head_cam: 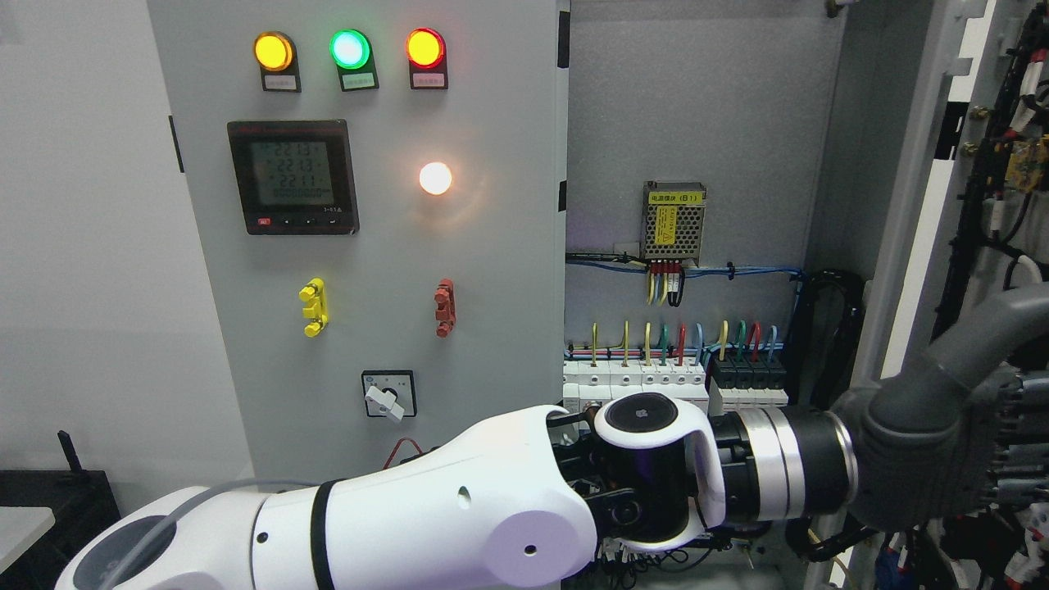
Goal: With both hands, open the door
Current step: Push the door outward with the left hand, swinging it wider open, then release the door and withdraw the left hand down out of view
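The grey cabinet's right door stands swung open to the right, with its wired inner face turned toward me. The left door is closed and carries lamps, a meter and switches. My left arm comes in from the lower left and reaches across the cabinet's opening. Its grey hand lies against the lower part of the open right door and runs off the picture's right edge. My right hand does not show.
Inside the cabinet are a row of breakers with coloured wires, a power supply and black cable bundles. A white wall stands left of the cabinet, with a dark box at the lower left.
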